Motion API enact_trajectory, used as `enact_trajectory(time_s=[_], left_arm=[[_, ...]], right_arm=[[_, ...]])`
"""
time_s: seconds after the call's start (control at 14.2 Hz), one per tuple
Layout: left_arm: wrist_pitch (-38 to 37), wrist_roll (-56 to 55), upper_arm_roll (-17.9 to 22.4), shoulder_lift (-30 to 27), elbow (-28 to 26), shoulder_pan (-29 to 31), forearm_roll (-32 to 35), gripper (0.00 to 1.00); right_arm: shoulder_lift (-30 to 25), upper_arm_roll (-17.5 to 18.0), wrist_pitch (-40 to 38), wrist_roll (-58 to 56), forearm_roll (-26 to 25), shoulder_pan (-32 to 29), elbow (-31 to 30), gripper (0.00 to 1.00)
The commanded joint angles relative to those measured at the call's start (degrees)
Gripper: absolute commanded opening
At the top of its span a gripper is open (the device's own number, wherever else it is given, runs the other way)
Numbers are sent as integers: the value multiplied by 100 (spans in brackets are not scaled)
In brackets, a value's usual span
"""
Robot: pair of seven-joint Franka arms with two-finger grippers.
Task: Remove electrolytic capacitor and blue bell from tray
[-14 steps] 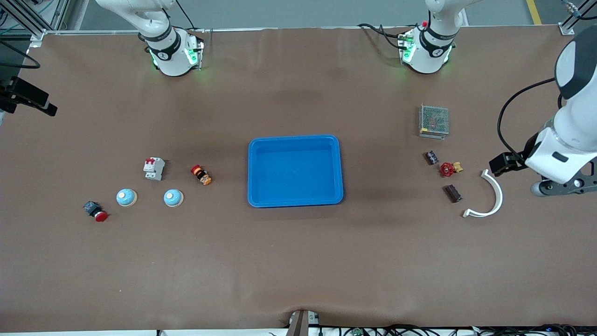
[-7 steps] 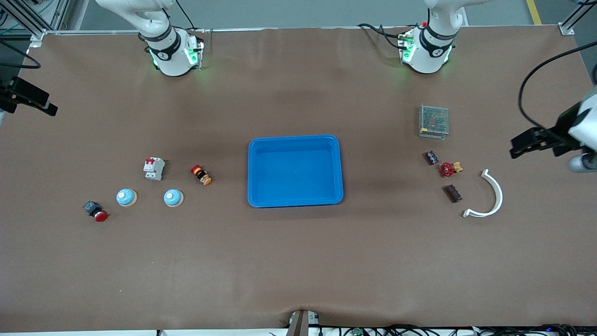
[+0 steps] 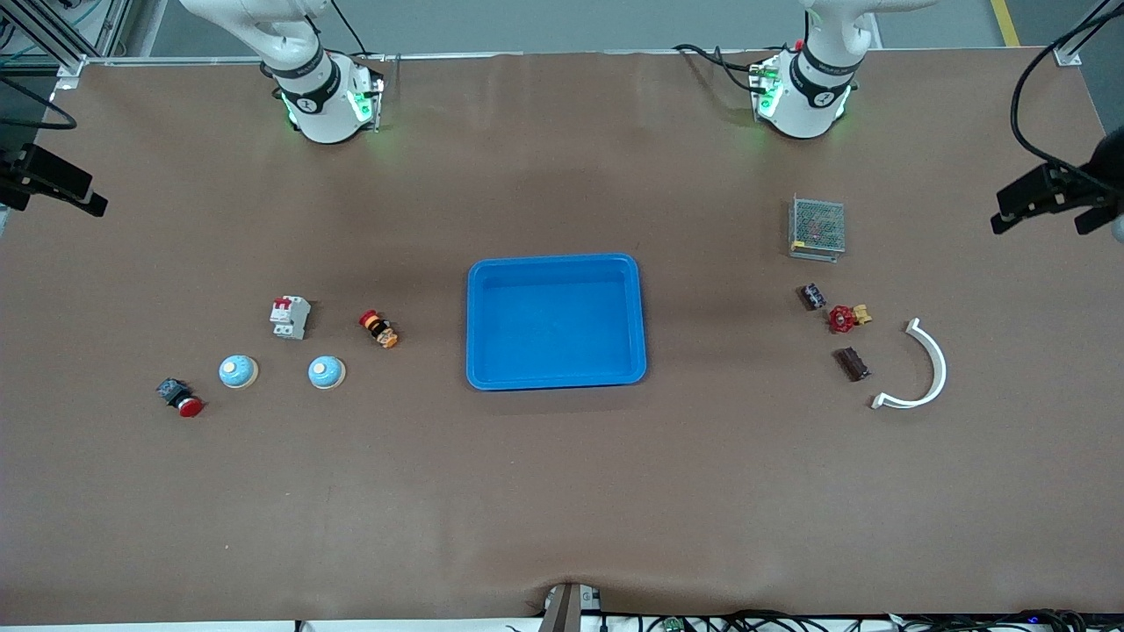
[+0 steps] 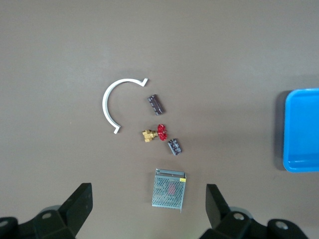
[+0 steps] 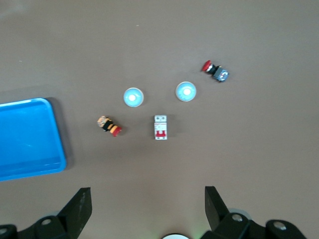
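**Hovering high, both grippers spread wide and empty**

Covering the whole table (image 3: pixel 562 491) is a brown mat with faint creases, and a broad bare band of it runs along the edge nearest the front camera. A blue tray (image 3: pixel 557 263) sits mid-table with nothing in it and open mat all round it.

Toward the right arm's end lie two pale blue bells (image 3: pixel 238 371) (image 3: pixel 327 372) side by side but apart; they also show in the right wrist view (image 5: pixel 186 91) (image 5: pixel 133 96). Just farther from the camera than the bells stand a white circuit breaker (image 3: pixel 290 317) and an orange-and-black pushbutton part (image 3: pixel 378 329). A red emergency-stop button (image 3: pixel 180 398) lies nearest that end.

Toward the left arm's end, a small dark ribbed part, possibly the capacitor (image 3: pixel 813 296), lies near a red-handled brass valve (image 3: pixel 846 318). A second dark block (image 3: pixel 852 363) lies nearer the camera, beside a white curved bracket (image 3: pixel 918 367). A mesh-covered power supply (image 3: pixel 817 227) sits farthest from the camera in that group.

The left gripper (image 4: pixel 147 205) hangs over this cluster, fingers fully apart, holding nothing. The right gripper (image 5: pixel 144 209) hangs likewise over the bell group, jaws wide, empty. Each arm's wrist shows only at the table's ends in the front view.
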Motion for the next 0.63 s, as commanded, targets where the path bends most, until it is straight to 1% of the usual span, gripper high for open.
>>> enact_trajectory(time_s=[0.0,0.28,0.35,0.42,0.56], left_arm=[[-8,73,211,-278,-300,-153,-28,100],[18,-32,230,-455,-494,-302,-55,100],[53,-84,239,-542,-625,-364,-29,100],[88,-207,239,-569,-713,-425,-2,100],[97,-532,213,-570,-723,-566,7,100]], right_arm=[[4,41,-75,-206,-317,116,58,100],[4,41,-172,-136,-274,116,58,100],[4,41,-172,-136,-265,116,49,100],[4,41,-172,-145,-265,116,49,100],[4,41,-207,-119,-265,116,49,100]])
